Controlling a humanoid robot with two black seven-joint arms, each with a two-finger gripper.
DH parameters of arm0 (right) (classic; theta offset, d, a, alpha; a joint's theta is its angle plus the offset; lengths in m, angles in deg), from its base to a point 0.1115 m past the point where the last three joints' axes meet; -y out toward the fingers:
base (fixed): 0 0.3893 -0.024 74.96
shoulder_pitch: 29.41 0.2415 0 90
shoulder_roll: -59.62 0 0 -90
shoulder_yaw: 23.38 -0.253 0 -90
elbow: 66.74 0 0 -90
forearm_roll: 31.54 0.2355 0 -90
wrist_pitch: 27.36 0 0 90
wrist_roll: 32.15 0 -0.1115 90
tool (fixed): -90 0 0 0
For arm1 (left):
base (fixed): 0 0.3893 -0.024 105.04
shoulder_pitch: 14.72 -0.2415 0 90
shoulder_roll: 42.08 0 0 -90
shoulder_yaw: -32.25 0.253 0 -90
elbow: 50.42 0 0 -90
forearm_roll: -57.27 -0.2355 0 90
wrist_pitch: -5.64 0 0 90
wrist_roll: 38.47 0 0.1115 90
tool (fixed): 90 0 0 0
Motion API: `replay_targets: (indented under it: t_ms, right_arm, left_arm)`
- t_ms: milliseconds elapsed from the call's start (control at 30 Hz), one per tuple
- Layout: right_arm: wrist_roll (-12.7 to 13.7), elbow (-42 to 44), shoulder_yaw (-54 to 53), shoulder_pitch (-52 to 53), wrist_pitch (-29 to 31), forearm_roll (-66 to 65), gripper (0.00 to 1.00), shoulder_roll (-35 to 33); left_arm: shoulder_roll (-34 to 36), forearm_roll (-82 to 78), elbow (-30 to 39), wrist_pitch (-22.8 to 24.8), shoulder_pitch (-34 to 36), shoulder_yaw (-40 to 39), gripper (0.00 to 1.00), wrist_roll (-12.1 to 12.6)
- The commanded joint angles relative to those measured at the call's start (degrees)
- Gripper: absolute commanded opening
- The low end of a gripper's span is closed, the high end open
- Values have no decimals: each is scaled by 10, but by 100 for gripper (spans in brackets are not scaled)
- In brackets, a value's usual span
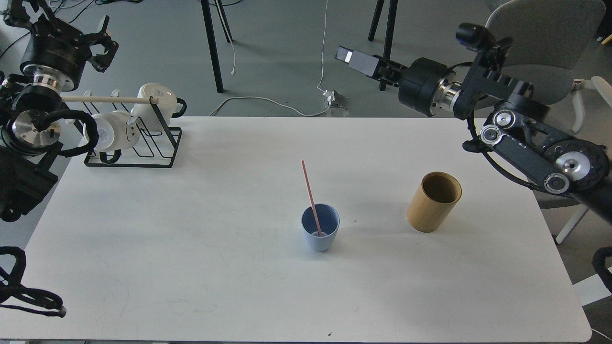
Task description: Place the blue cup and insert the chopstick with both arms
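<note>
From the head view, my only one, the blue cup (320,233) stands upright on the white table (191,239), a little right of the middle and nearer the front edge than the back. The pink chopstick (310,196) rests loose inside it, foot on the bottom, long axis tilted so the top leans left and toward the back edge, resting on the cup's rim as far as I can tell. My right gripper (351,58) is up beyond the back edge, well apart from the stick and holding nothing; I see it from the side, one finger over the other, so I cannot tell how wide its fingers stand. My left gripper (98,48) hangs past the back-left corner above the black wire rack (138,153) with its white mugs (148,107); its fingers look spread and empty. The tan wooden cylinder (433,201) stands to the cup's right, apart from it. I judge both steps done. If the stick needed correcting, the cup lies forward and left of my right gripper, the nearer arm.
</note>
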Motion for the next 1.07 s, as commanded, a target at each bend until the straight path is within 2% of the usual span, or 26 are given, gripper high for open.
replay_targets:
  t_ms: [0,200,367,500,600,700,767,833,1033]
  right_arm:
    - [-5,60,-44,-1,-2,131,100,-17]
    - [-24,107,-51,-28,-1,369,100,-59]
    - [-28,111,-61,-54,-3,455,100,-79]
    - [-25,149,-78,-79,3,551,100,-70]
    - [-21,224,-78,-73,22,624,100,-47]
    - [-20,284,-91,-61,88,665,100,-13]
    - [-20,316,-108,-61,112,680,100,0]
    - [-26,339,-120,-59,114,682,100,17]
    - [-21,348,-134,-59,116,683,100,30]
  left_arm:
    - [-5,0,0,0,-2,-1,100,0]
    - [-7,1,-3,0,-6,-1,100,-2]
    - [-33,4,-4,0,-1,-2,100,-2]
    - [-48,4,-4,0,-1,-2,100,-3]
    - [-54,4,-4,0,-1,-2,99,-3]
    - [-61,4,-4,0,0,-3,100,-3]
    - [-64,4,-3,0,3,-7,100,-3]
    - [-65,4,-2,0,3,-20,100,-3]
    - [-79,3,1,0,-2,-32,100,-4]
